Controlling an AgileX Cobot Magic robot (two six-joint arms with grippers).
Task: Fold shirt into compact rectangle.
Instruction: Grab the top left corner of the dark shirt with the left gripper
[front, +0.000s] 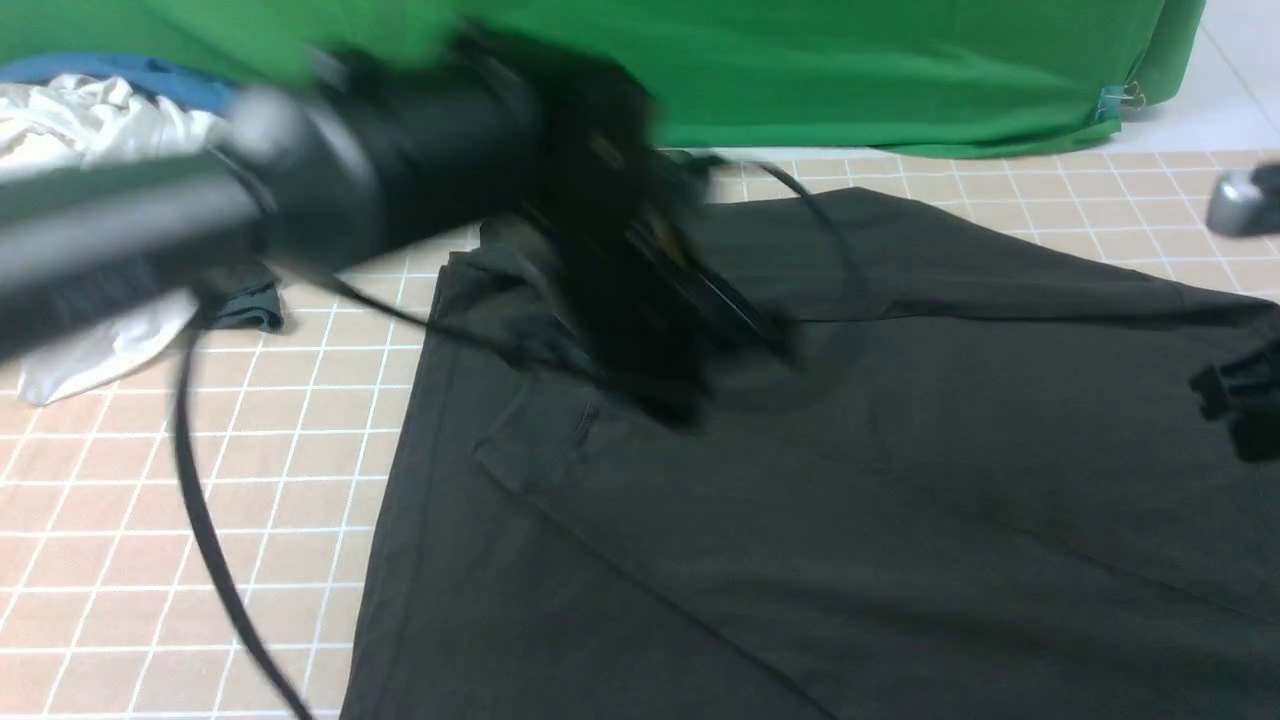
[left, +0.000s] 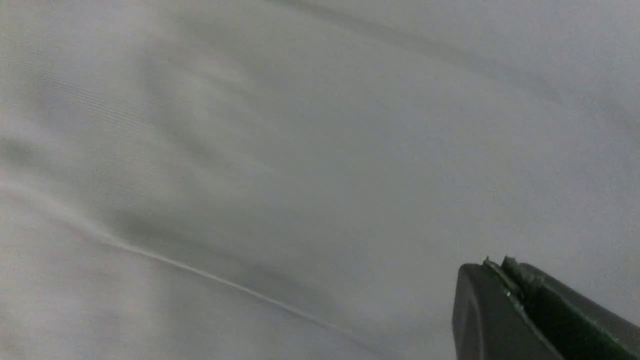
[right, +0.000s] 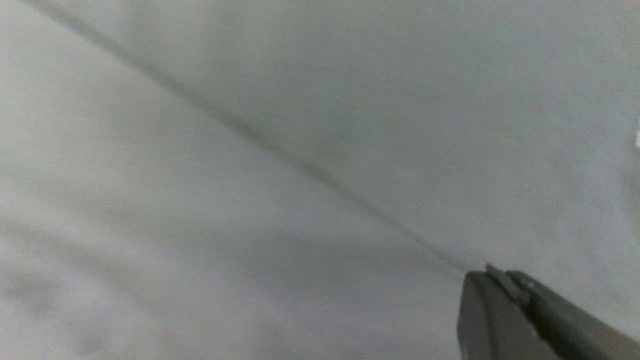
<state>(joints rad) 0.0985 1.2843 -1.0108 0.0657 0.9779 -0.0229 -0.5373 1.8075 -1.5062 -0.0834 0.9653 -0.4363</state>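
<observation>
The black shirt (front: 850, 480) lies spread over the tiled table, with a sleeve folded in at its left and a fold line across the far part. Its white print is not visible. My left arm is blurred by motion, and its gripper (front: 680, 400) hangs low over the shirt's upper left area. In the left wrist view the gripper (left: 495, 265) has its jaws pressed together over plain fabric (left: 300, 150). My right gripper (front: 1235, 395) pokes in at the shirt's right edge. Its wrist view shows it (right: 492, 272) shut beside a crease in the cloth (right: 250, 225).
A white garment (front: 90, 130) and blue cloth (front: 150, 75) are heaped at the far left, with a small dark grey garment (front: 240, 305) beside them. Green backdrop (front: 850, 70) runs along the back. A black cable (front: 200, 500) hangs over the checkered table (front: 120, 560). A grey part of my right arm shows far right.
</observation>
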